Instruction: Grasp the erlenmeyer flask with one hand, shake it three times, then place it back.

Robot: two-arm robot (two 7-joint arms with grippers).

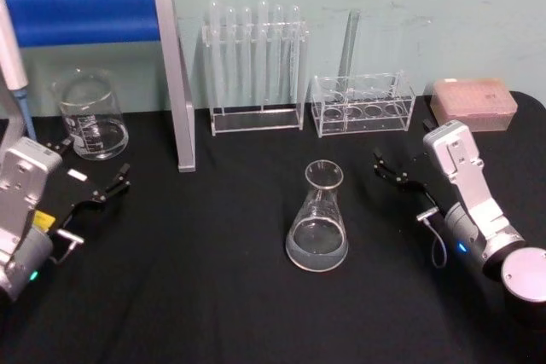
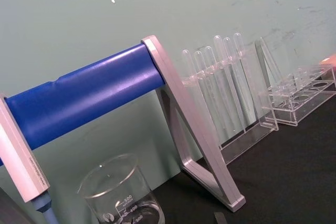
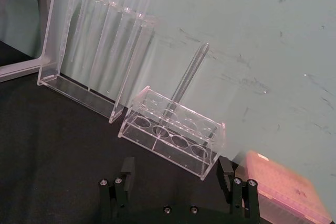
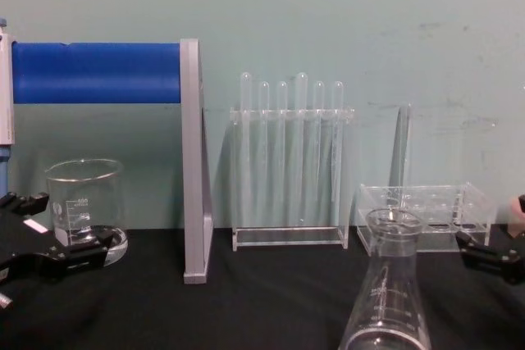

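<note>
The erlenmeyer flask (image 1: 317, 219) is seen upright at mid-table on the black cloth (image 1: 213, 296), open cloth all round. Left gripper (image 1: 90, 178) and right gripper (image 1: 399, 168) are held wide, empty, well apart from it. "500" is read on the beaker (image 2: 123, 195).

counter (image 1: 213, 296): black, matte | centre: erlenmeyer flask (image 1: 317, 221) upright | rear left: glass beaker (image 1: 91, 115), blue-barred metal stand (image 1: 175, 83) | rear middle: test-tube rack (image 1: 256, 70), low clear rack (image 1: 363, 106) | rear right: pink box (image 1: 473, 102)
</note>
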